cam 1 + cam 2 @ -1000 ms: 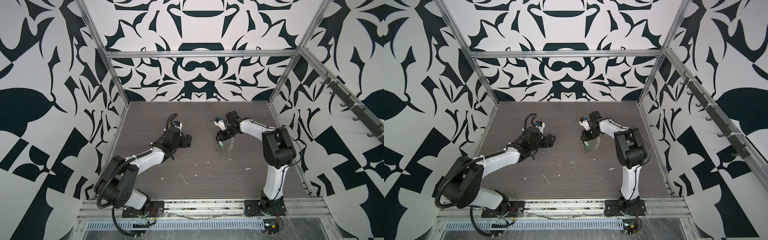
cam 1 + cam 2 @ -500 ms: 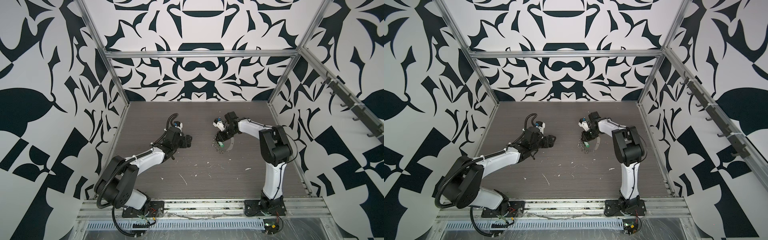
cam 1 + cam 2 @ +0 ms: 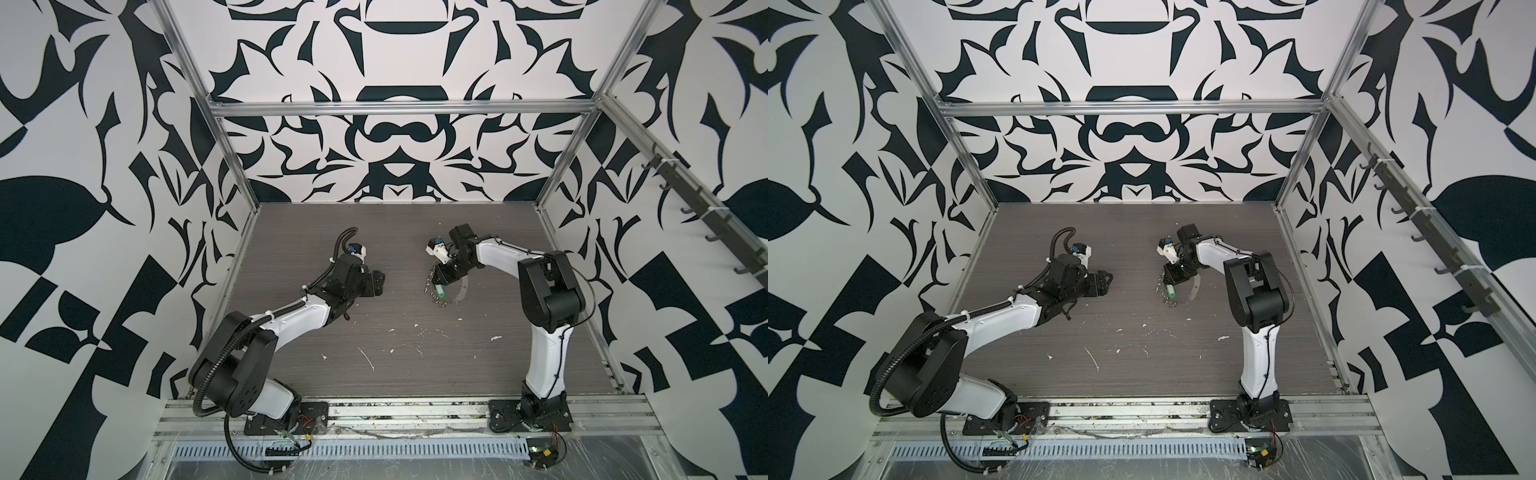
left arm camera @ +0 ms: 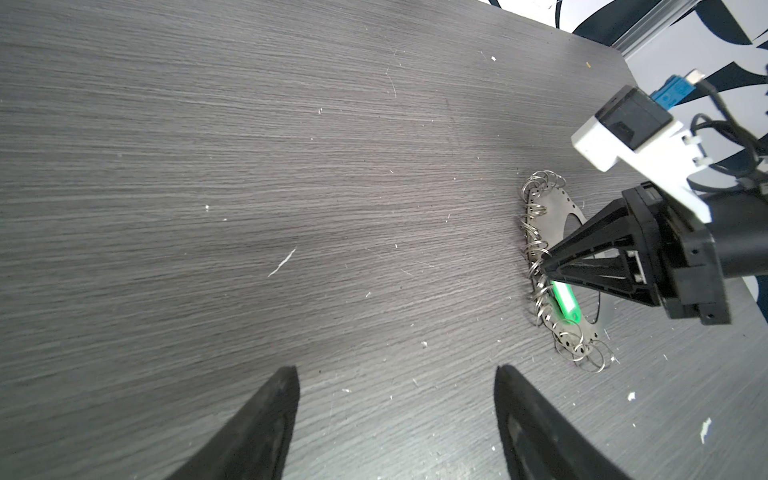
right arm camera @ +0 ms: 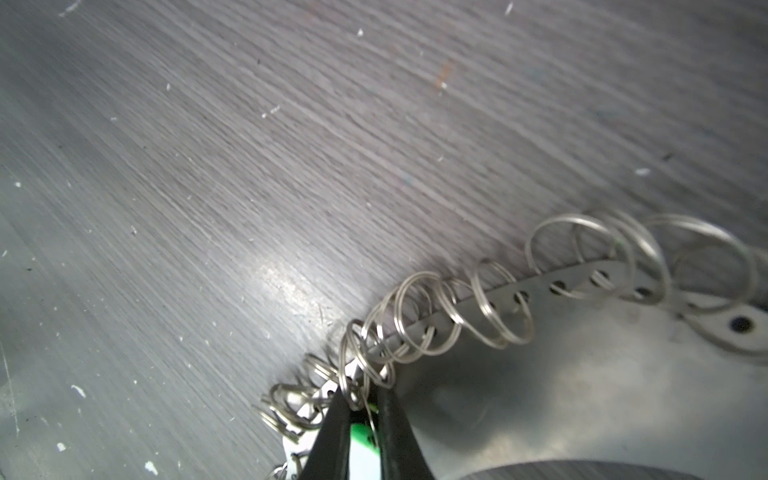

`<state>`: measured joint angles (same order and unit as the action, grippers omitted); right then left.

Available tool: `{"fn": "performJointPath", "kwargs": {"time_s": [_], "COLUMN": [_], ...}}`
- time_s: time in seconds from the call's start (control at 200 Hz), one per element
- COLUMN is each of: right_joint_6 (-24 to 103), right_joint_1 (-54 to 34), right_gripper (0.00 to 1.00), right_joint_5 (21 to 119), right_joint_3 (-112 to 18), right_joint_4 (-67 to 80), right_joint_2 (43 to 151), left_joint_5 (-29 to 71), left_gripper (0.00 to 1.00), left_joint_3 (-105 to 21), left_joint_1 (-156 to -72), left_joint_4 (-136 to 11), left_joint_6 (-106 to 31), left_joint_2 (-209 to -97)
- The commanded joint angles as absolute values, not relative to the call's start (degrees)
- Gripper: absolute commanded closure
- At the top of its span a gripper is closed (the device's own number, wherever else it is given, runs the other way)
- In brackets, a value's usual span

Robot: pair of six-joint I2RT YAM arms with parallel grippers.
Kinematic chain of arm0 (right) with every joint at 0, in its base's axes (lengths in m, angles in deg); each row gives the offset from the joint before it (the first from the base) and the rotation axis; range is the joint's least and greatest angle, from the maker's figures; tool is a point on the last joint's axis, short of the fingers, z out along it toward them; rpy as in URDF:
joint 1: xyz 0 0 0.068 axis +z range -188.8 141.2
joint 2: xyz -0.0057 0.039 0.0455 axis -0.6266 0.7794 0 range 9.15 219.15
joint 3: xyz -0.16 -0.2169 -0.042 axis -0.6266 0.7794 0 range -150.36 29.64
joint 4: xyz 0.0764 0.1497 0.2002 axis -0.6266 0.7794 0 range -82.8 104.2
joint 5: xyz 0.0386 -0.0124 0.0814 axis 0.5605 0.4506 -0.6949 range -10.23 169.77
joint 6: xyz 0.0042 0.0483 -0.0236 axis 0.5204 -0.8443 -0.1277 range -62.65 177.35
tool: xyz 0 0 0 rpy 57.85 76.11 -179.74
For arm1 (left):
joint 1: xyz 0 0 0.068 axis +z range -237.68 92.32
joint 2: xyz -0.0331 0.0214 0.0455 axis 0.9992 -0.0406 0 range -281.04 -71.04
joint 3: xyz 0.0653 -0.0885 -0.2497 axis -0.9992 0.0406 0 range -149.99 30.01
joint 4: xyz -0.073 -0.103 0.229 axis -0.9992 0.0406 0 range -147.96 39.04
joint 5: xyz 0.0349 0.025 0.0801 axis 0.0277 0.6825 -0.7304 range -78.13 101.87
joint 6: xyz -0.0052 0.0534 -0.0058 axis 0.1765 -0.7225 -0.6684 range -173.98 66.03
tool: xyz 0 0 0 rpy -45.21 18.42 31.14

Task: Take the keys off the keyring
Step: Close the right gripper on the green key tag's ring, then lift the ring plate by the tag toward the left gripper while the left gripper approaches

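Over at the keyring (image 5: 582, 286), your right gripper (image 5: 363, 395) pinches narrow on the keys (image 5: 360, 436) by the green tag; your left gripper (image 4: 395, 370) hovers wide above the tabletop (image 4: 249, 166).

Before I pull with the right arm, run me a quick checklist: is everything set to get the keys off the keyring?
1. Placement of right gripper at the keys: ok, the green tag shows between its narrow jaws.
2. Firm hold on the tag: cannot tell; wire from the small silver rings also sits between the fingers.
3. Separation of the keys from the keyring: not ok, the tag lies on it among the rings.
4. Bracing by left gripper: not ok, it is open, apart from the keyring, over the table.
5. Space between the arms: ok.
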<state>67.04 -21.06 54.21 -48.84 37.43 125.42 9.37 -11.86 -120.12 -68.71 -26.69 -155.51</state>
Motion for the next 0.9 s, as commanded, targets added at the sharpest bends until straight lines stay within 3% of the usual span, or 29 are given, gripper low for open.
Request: {"fn": "performJointPath", "kwargs": {"time_s": [0.0,0.225,0.43,0.71,0.895], "right_joint_6": [67.74,66.15,57.57,28.44,9.16], "right_joint_1": [-20.79,-20.79,-20.78,-20.87,-19.85], "right_gripper": [0.87,1.00,1.00,1.00,1.00], "right_joint_5": [53.53,53.47,47.35,36.81,38.61], "right_joint_3": [-48.32,-48.27,-45.87,-35.26,-25.28], "right_joint_4": [39.42,40.55,38.37,19.17,-1.56], "right_joint_2": [121.52,119.14,114.02,107.30,100.43], "left_joint_5": [8.63,8.43,10.25,17.93,19.01], "left_gripper": [0.22,0.23,0.24,0.27,0.28], "left_joint_3": [-13.69,-13.94,-14.57,-16.38,-23.84], "left_joint_1": [-120.55,-120.98,-121.24,-121.98,-123.10], "left_joint_4": [-67.03,-66.34,-64.34,-57.54,-43.76], "left_joint_6": [-25.67,-25.93,-28.68,-28.75,-24.67], "left_joint_2": [-154.36,-153.43,-150.06,-139.75,-136.85]}}
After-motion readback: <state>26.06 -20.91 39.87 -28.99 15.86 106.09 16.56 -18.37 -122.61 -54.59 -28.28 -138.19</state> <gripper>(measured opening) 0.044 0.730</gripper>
